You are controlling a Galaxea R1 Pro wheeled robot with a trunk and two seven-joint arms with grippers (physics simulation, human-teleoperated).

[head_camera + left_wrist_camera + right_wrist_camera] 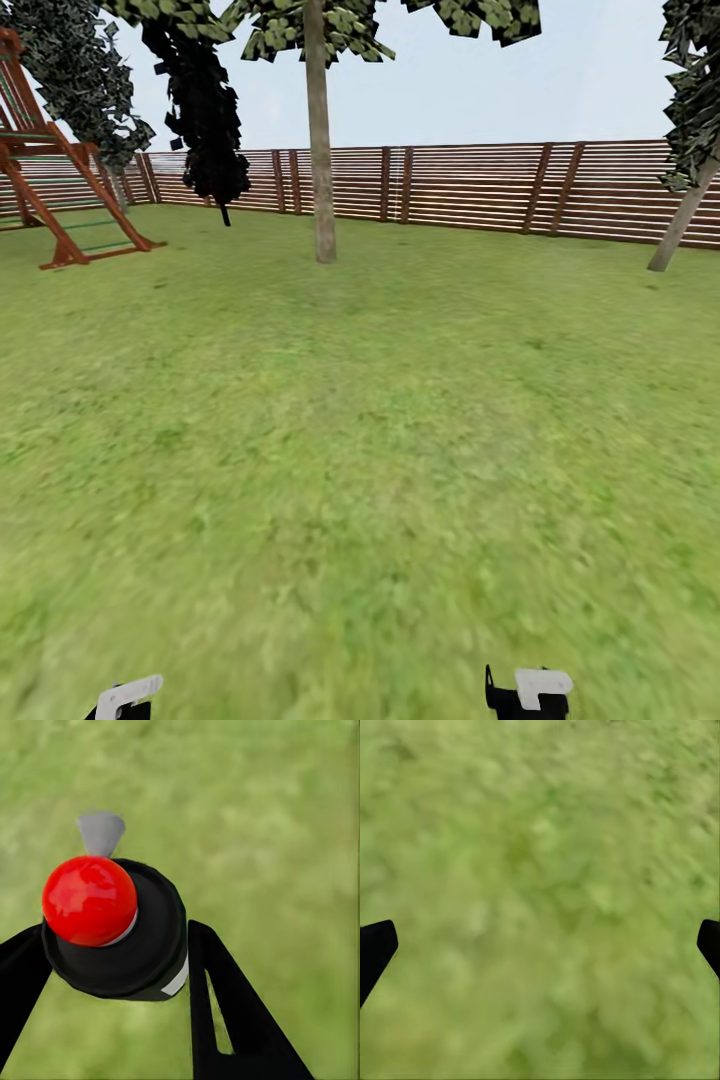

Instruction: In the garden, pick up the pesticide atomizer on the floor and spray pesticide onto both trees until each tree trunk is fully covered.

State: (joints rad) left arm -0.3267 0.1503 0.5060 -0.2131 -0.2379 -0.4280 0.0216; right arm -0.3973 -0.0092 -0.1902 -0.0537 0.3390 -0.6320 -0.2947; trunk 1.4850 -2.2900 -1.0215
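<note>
The pesticide atomizer [88, 900] has a black round body, a red ball on top and a grey cone nozzle. My left gripper [112, 952] is shut on its black body, above the grass floor [285, 832]. My right gripper [540, 945] is open over bare grass, with its black fingertips [375, 945] far apart. In the head view both grippers, left [125, 697] and right [530, 692], peek in at the bottom edge. A tree with a straight grey-tan tree trunk [320, 150] stands far ahead in the garden. A second tree's trunk [685, 215] leans at the right edge.
A brown slatted fence [470, 185] runs along the back of the lawn. A red-brown wooden play frame [55, 190] stands at the far left, with a dark leafy bush [205, 120] beside it. Open grass [360, 450] stretches between me and the trees.
</note>
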